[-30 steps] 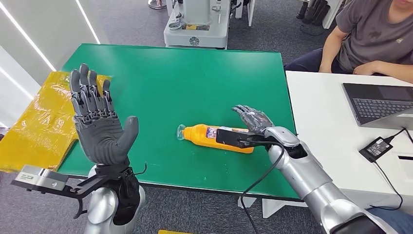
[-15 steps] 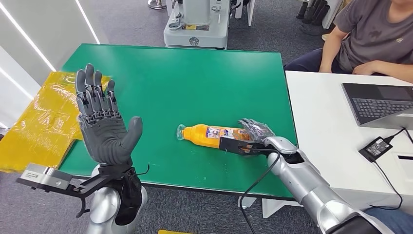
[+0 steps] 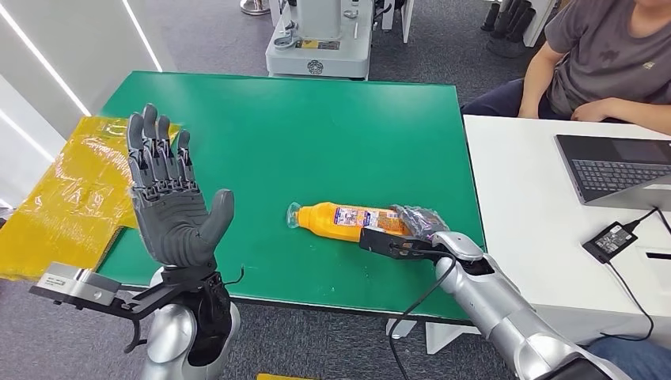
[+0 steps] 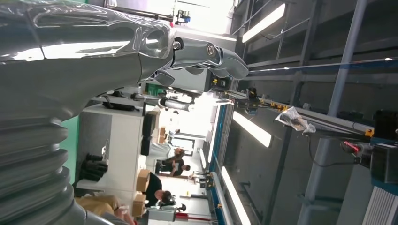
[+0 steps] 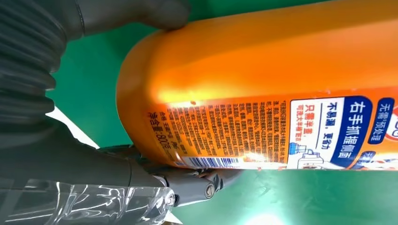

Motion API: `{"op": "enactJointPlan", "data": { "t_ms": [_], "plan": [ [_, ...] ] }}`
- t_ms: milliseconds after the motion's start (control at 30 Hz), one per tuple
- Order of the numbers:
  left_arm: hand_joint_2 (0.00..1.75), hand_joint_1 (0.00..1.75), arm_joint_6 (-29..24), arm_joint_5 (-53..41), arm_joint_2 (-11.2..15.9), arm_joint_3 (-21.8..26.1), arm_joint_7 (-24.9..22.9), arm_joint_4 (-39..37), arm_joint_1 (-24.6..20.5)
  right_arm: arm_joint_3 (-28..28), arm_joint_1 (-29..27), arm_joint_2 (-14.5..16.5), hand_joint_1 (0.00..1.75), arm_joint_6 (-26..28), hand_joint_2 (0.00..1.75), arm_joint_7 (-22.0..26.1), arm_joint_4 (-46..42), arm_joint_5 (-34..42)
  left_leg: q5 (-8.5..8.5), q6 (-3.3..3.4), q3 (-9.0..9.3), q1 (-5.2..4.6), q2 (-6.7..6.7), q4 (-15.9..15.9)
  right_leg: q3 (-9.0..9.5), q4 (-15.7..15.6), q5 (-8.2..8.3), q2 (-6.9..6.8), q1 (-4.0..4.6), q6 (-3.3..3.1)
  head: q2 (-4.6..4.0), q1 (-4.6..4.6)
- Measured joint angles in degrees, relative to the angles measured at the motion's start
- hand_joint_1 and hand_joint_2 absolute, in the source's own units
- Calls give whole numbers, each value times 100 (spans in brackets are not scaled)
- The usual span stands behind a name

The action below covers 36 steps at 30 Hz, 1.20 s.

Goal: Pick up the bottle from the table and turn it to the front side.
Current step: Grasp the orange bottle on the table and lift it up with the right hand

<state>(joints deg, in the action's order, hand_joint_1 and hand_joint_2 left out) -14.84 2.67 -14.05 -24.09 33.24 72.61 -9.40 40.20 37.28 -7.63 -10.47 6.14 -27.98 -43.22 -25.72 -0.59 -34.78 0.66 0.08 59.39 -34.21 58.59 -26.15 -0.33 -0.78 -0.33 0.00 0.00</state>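
Right hand (image 3: 417, 224) is wrapped around the base end of the orange bottle (image 3: 348, 222), its fingers (image 3: 419, 215) curled over the far side and its thumb pressed against the bottle's rounded bottom edge in the right wrist view (image 5: 136, 16); whether the grip is firm cannot be told. Beneath that hand spreads the green table (image 3: 316, 134), the largest thing in reach, with the bottle lying on its side on the cloth, running from the hand toward the robot's left, neck end farthest from the palm. To the right of the hand, beyond the green edge, stands a white table (image 3: 530, 214) bearing a laptop (image 3: 617, 168) and a black power adapter (image 3: 612, 241), and a person (image 3: 601, 63) sits behind it. Well to the left of the right hand, the left hand (image 3: 170, 202) is raised with its palm facing back toward the head camera, fingers straight and apart, holding nothing. Beside it, yellow plastic sheeting (image 3: 63, 198) hangs off the green table's left edge. The bottle's printed label (image 5: 300, 131), with barcode, faces the wrist camera.
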Motion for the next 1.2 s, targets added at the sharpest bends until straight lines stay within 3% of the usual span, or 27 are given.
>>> {"op": "enactJointPlan", "data": {
  "t_ms": [67,167,300,700,733,767,867,900,1200],
  "plan": [
    [175,0,-1,1,0,0,2,-2,0,-4,-1,0,165,19,175,26,3,-7,0,0,0,0,0,0,0,0,0,0,0,0,0,0],
    [175,0,-8,2,0,-2,13,-5,0,-8,0,1,147,36,175,67,10,-28,0,0,0,0,0,0,0,1,0,0,0,0,0,0],
    [175,0,-23,13,2,-2,33,-24,0,-9,4,10,171,21,175,96,13,-75,0,0,0,0,0,0,0,1,0,0,0,0,0,0],
    [175,0,-65,41,24,-4,55,-38,17,-7,14,55,175,83,175,208,13,-150,0,0,-2,0,-1,0,0,1,0,-1,0,0,0,0],
    [175,0,-65,43,25,-4,55,-38,18,-7,14,58,167,108,175,215,13,-157,0,0,-2,0,-1,0,0,1,0,-1,0,0,0,0],
    [175,0,-65,43,25,-4,55,-38,19,-7,13,62,140,126,175,222,13,-161,0,0,-2,0,-1,0,0,1,0,-1,0,0,0,0],
    [175,0,-65,43,26,-4,56,-38,18,-7,10,74,17,163,175,229,13,-172,0,0,-2,0,-1,0,0,1,0,-1,0,0,0,0],
    [175,0,-65,43,26,-4,57,-38,18,-7,7,78,0,179,175,228,13,-178,0,0,-2,0,-1,0,0,1,0,-1,0,0,0,0],
    [175,0,-130,64,28,-4,92,-38,21,8,26,98,0,115,175,94,12,-392,0,0,-3,0,-1,0,0,1,0,-1,0,0,0,0]
  ]
}}
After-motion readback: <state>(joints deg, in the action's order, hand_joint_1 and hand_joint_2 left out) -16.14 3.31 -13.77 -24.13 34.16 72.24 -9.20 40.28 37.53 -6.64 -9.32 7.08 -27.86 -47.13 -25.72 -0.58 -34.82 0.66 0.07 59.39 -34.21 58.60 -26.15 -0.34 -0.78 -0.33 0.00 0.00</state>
